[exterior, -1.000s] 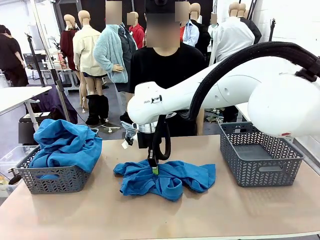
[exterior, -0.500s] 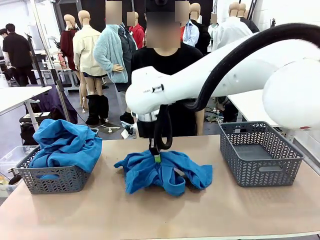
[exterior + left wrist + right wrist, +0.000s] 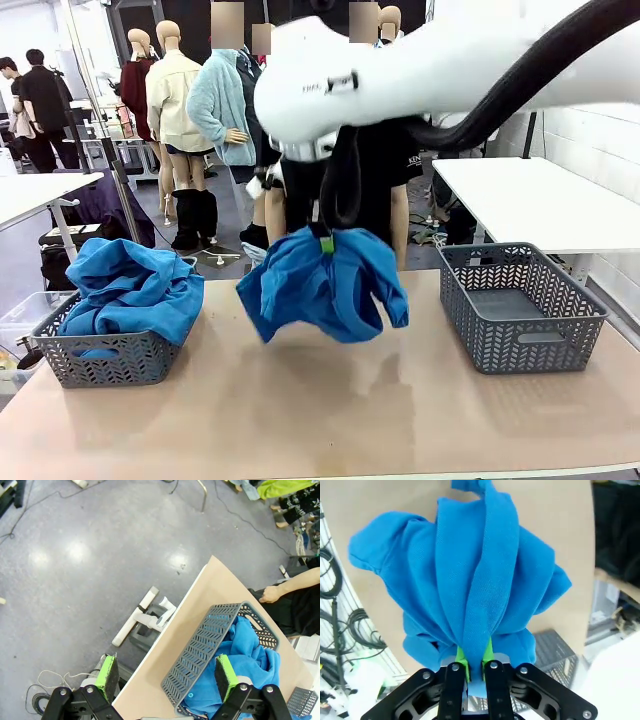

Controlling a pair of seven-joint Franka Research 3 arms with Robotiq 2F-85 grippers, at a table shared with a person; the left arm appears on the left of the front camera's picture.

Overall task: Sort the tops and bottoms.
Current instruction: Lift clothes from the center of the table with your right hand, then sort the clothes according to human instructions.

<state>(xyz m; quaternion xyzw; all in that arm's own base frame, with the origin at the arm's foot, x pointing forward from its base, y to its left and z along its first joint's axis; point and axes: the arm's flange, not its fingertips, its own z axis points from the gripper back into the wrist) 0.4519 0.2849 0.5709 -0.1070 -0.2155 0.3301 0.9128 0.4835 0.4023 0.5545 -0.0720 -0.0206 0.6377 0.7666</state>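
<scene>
The left gripper (image 3: 165, 675), jaws wide, hovers above a grey basket (image 3: 202, 652) of blue shirts (image 3: 247, 650). The right gripper (image 3: 324, 240), jaws pinched on a bunched blue shirt (image 3: 320, 285), holds it hanging clear above the table (image 3: 320, 410).

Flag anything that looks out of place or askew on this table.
Nothing stands out. The right tool holds a blue shirt bunched in the air above the table. The left basket has a shirt heaped above its rim; the right basket is upright.
</scene>
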